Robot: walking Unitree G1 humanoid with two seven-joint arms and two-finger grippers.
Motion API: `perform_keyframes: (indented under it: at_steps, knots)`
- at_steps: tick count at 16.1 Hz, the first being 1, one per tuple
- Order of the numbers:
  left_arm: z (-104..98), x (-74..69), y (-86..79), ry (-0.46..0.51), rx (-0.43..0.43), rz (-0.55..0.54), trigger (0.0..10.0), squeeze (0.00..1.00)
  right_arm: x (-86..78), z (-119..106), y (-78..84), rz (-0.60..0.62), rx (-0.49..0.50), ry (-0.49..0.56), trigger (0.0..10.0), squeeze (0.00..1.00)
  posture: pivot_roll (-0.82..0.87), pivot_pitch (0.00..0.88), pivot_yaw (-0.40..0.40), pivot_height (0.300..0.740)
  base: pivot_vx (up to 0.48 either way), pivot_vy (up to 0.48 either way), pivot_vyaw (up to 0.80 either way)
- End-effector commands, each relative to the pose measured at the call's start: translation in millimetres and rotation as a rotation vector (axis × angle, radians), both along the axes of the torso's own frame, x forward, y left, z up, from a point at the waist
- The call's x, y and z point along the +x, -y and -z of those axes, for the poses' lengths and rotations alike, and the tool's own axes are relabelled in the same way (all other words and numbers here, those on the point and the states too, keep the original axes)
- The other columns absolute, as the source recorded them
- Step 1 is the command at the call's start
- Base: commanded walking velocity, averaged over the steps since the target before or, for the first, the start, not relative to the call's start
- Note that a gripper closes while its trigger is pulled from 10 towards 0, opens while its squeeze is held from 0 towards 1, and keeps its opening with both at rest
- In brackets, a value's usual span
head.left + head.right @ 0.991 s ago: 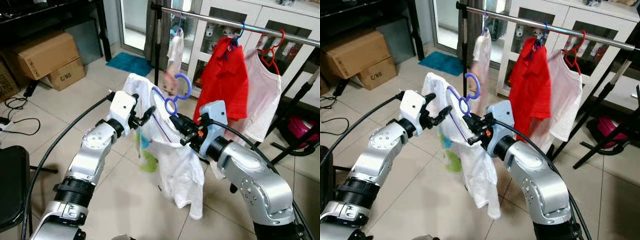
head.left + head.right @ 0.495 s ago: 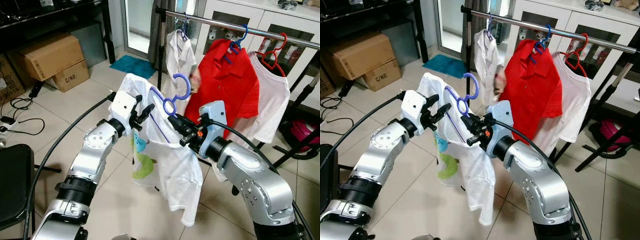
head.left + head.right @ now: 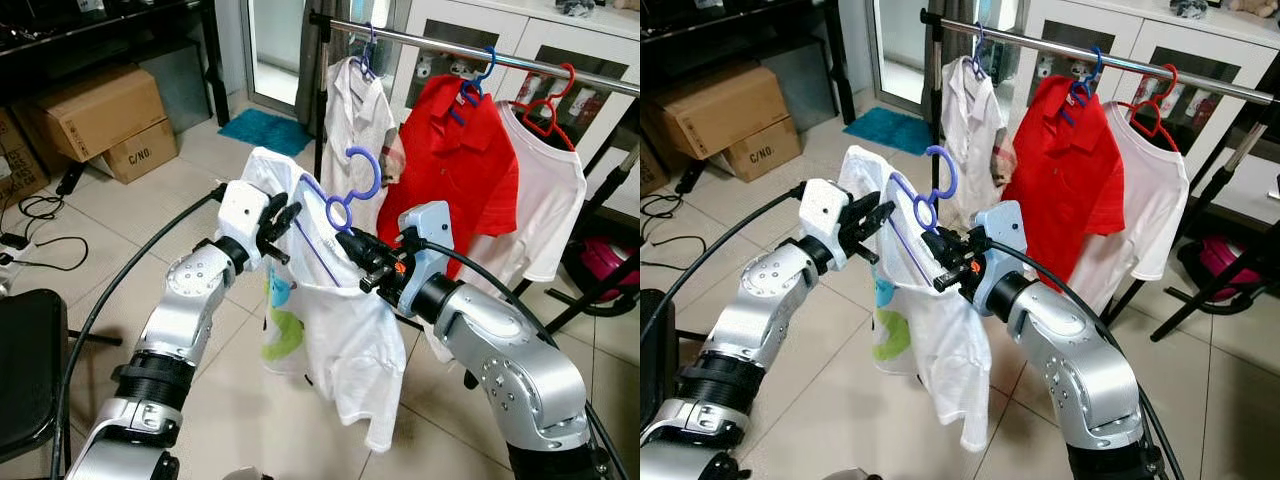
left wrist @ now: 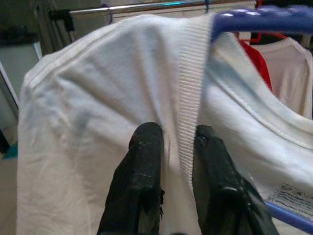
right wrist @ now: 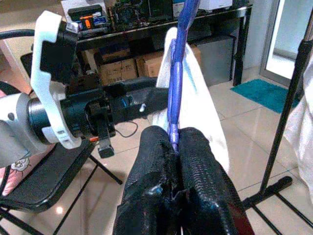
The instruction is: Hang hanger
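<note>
- A metal clothes rail (image 3: 450,45) runs across the back on a black stand, in front of white cabinets (image 3: 530,50). A white shirt (image 3: 355,110), a red shirt (image 3: 460,165) and another white shirt (image 3: 545,190) hang from it side by side, each on its own hanger.
- Cardboard boxes (image 3: 100,115) sit on the tiled floor to the robot's left; a teal mat (image 3: 265,130) lies by the doorway.
- A white T-shirt (image 3: 335,310) with a green and blue print low on its front hangs between the two arms, draped over the hanger and falling well clear of the floor.
- The hanger (image 3: 340,215) is blue-purple plastic, held in front of the rail and lower than it, not touching it. Its hook rises from the shirt's neck and curls open toward the rail; its shoulder bar slants down toward the robot's right, mostly inside the neck opening.
- The left gripper (image 4: 171,147) is at the shirt's left shoulder, fingers (image 4: 142,161) nearly together, pinching the ribbed collar.
- The right gripper (image 5: 176,142) has its fingers pressed together on the hanger's thin bar just below the hook.
</note>
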State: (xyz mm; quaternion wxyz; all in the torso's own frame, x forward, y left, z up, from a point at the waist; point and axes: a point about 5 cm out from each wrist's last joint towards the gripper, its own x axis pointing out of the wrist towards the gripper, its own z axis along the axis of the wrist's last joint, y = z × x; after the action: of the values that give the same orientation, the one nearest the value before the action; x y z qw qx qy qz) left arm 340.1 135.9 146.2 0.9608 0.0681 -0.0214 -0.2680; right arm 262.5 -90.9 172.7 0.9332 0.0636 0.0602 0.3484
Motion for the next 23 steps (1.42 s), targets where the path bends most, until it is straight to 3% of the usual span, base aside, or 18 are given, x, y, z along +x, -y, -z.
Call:
perform_keyframes:
  at_steps: [1, 4, 5, 8, 13, 15, 20, 23]
  knots:
    - [-12, 4.7, 2.2, 0.027, -0.024, -0.005, 0.0, 0.00, -0.7, -8, 0.4, -0.008, 0.024, 0.042, 0.0, 0.00, -0.10, 0.000, -0.019, 0.740, 0.000, 0.000, 0.00]
    - [-12, 3.9, 3.8, 0.001, -0.139, -0.014, 0.0, 0.00, -1.1, -7, 0.5, -0.008, 0.023, 0.039, 0.0, 0.00, -0.10, 0.000, -0.017, 0.740, 0.000, 0.000, 0.00]
    - [-12, 2.1, 3.8, -0.021, -0.291, -0.055, 0.0, 0.00, -1.1, -7, 1.0, -0.004, 0.024, 0.037, 0.0, 0.00, -0.10, 0.000, -0.016, 0.740, 0.000, 0.000, 0.00]
    - [-9, 0.0, 2.3, -0.059, -0.446, -0.122, 0.0, 0.00, -1.2, -6, 0.7, -0.001, 0.024, 0.033, 0.0, 0.00, -0.10, 0.000, -0.017, 0.740, 0.000, 0.000, 0.00]
    - [-4, -2.5, 3.7, -0.089, -0.527, -0.155, 0.0, 0.00, -1.2, -6, 0.1, -0.001, 0.026, 0.029, 0.0, 0.00, -0.10, 0.000, -0.019, 0.740, 0.000, 0.000, 0.00]
    - [-5, -3.6, 4.0, -0.096, -0.607, -0.183, 0.0, 0.00, -1.4, -5, 0.0, 0.001, 0.026, 0.026, 0.0, 0.00, -0.10, 0.000, -0.018, 0.740, 0.000, 0.000, 0.00]
    - [-3, -4.3, 5.7, -0.126, -0.605, -0.196, 0.0, 0.00, -1.4, -5, -0.3, 0.006, 0.026, 0.023, 0.0, 0.00, -0.10, 0.000, -0.018, 0.740, 0.000, 0.000, 0.00]
    - [-2, -9.4, 3.8, -0.122, -0.562, -0.193, 0.0, 0.00, -1.1, -5, -1.2, 0.012, 0.027, 0.021, 0.0, 0.00, -0.10, 0.000, -0.008, 0.740, 0.000, 0.000, 0.00]
